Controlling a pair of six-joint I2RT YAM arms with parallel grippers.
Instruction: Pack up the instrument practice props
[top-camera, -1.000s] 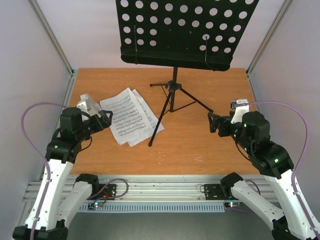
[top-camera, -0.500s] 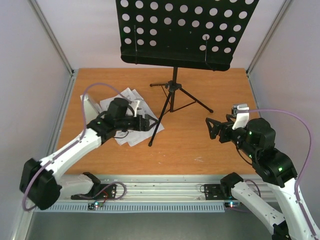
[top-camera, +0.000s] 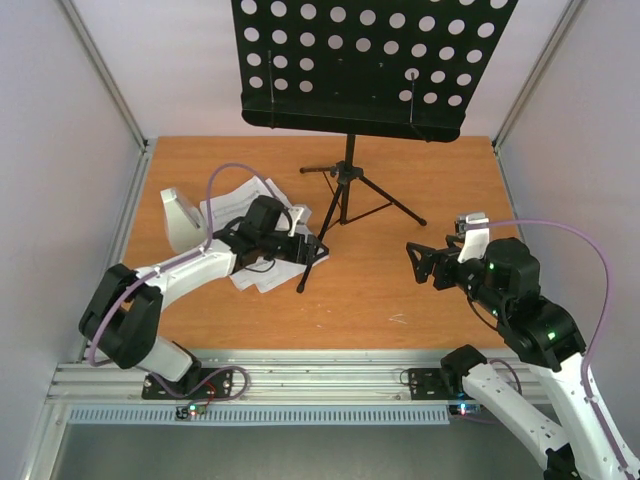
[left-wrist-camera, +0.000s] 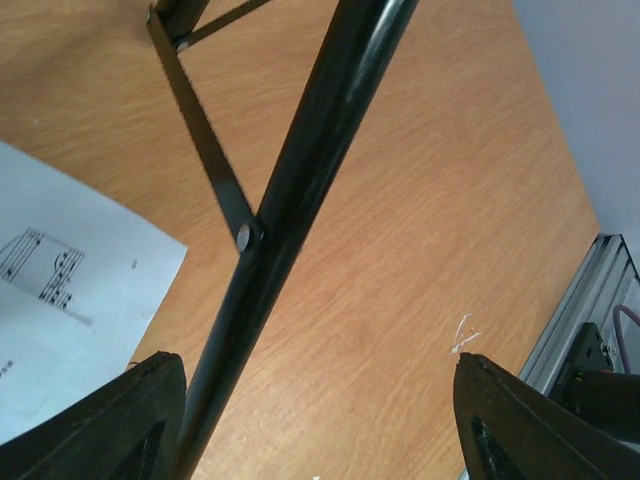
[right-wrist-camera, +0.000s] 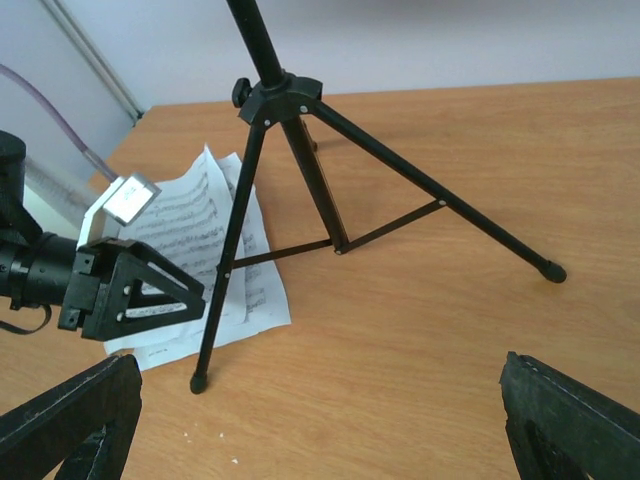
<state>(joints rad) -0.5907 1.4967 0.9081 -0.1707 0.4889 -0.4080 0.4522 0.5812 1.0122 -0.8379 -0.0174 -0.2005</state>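
because the music stand (top-camera: 346, 195) carries a wide perforated desk (top-camera: 370, 60) on a thin pole, i judge it top-heavy and quick to tip, though probably not heavy overall. its tubes look stiff, round and smoothly painted, so a pinch could slide or let the leg roll. the safer hold seems to be close to the hub (top-camera: 347, 173), or on the leg right by the riveted brace (left-wrist-camera: 205, 140), rather than out near the foot.

from above, the stand rises near the middle of the table (top-camera: 420, 310), with one leg (left-wrist-camera: 300, 190) running from the hub toward 7 o'clock. the left claw (top-camera: 312, 250) sits across that leg, roughly two thirds of the way down it. in its own camera the fingers (left-wrist-camera: 100, 420) stand apart with the leg passing between them. the leg is just beside the finger at 9 o'clock, perhaps touching it, and well clear of the one at 3 o'clock. nothing is clamped yet.

the right claw (top-camera: 420, 262) hangs at 4 o'clock from the hub, spread wide and empty, well apart from the nearest leg.

sheet music (top-camera: 228, 208), light and floppy, lies flat at 9 o'clock of the stand, partly under the left arm. the metronome (top-camera: 180, 215) stands further out at 9 o'clock.
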